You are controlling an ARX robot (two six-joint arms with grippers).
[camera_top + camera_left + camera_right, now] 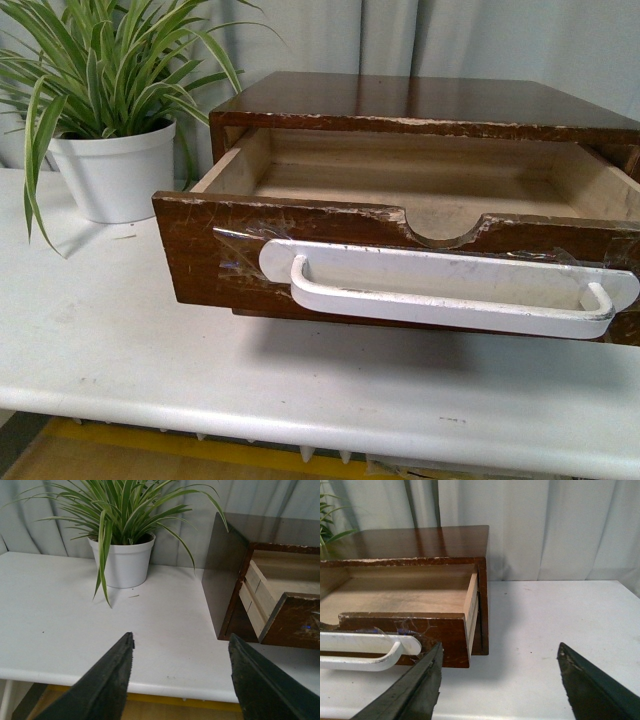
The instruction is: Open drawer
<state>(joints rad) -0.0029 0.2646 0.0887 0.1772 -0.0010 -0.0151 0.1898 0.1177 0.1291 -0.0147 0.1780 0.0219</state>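
The drawer is a shallow dark-brown wooden one with a white bar handle taped on and a half-round notch in its chipped top edge. It stands pulled well out of its brown case, showing pale wood inside. Neither arm shows in the front view. My left gripper is open and empty above the white table, left of the drawer's corner. My right gripper is open and empty, just right of the drawer's front corner and the handle's end.
A striped-leaf plant in a white pot stands on the white table to the left of the case; it also shows in the left wrist view. Grey curtain hangs behind. The table's front edge is near.
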